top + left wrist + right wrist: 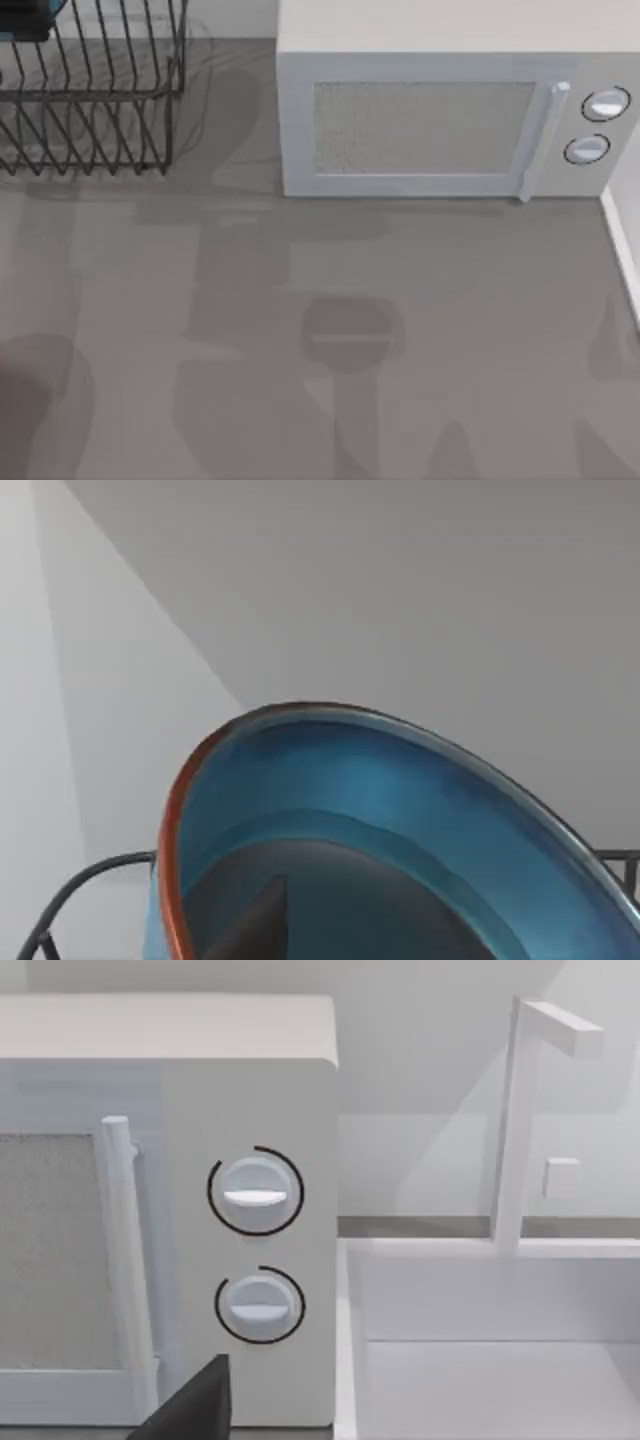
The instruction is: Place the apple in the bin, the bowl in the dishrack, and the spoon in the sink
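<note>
The left pincer's dark finger (pixel 255 925) shows in the left wrist view lying against the inside of the bowl (pixel 400 810). I judge the bowl is held by its rim, though the other finger is out of sight, so I cannot tell the grip for certain. The bowl hangs tilted, its teal wall and reddish rim turned toward the camera, with thin black bars of the dishrack (pixel 70 890) curving just beside and below it. In the top view the dishrack (pixel 90 100) stands at the far left of the worktop (pixel 300 350), and a sliver of teal shows at its upper left corner, so the bowl is over or in the rack.

The right pincer's dark fingertip (pixel 195 1405) hangs in front of the microwave (pixel 170 1210), near its two knobs, with the white sink (pixel 480 1360) and tap (pixel 525 1120) beside that. Its state I cannot tell.

The bowl looks stiff, smooth and glazed, probably slippery and breakable. A pinch across the rim suits it, and it should be lowered between the bars rather than dropped.
</note>
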Robot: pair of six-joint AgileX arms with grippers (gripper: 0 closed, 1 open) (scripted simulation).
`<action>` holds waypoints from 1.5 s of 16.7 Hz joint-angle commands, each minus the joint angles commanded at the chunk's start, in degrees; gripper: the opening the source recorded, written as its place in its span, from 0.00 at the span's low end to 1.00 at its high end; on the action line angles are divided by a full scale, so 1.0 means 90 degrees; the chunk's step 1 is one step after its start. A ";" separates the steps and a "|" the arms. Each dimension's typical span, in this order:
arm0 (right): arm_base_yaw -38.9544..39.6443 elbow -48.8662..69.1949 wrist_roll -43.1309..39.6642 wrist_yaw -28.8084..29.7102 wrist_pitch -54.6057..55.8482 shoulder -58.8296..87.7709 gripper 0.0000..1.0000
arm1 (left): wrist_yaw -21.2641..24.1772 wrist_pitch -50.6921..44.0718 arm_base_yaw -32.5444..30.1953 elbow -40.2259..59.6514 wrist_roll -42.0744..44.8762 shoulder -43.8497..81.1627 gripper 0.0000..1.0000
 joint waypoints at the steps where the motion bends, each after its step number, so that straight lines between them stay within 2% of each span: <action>1: 0.0000 0.0000 0.0000 0.0000 0.0000 0.0000 1.00 | 0.0000 0.0000 0.0000 0.0000 0.0000 0.0000 1.00; 9: 0.0000 0.0000 0.0000 0.0000 0.0000 0.0000 1.00 | 0.0000 -0.0036 0.0005 -0.0036 0.0008 -0.0060 1.00; 13: 0.0000 0.0000 0.0000 0.0000 0.0000 0.0000 1.00 | -0.0042 -0.0508 -0.0039 -0.0553 0.0062 -0.0841 1.00; 18: 0.0000 0.0000 0.0000 0.0000 0.0000 0.0000 1.00 | -0.0180 -0.1566 -0.0117 -0.1727 0.0018 -0.2877 1.00; 25: 0.0000 0.0000 0.0000 0.0000 0.0000 0.0000 1.00 | -0.0414 -0.3347 -0.0276 -0.3722 -0.0161 -0.7347 1.00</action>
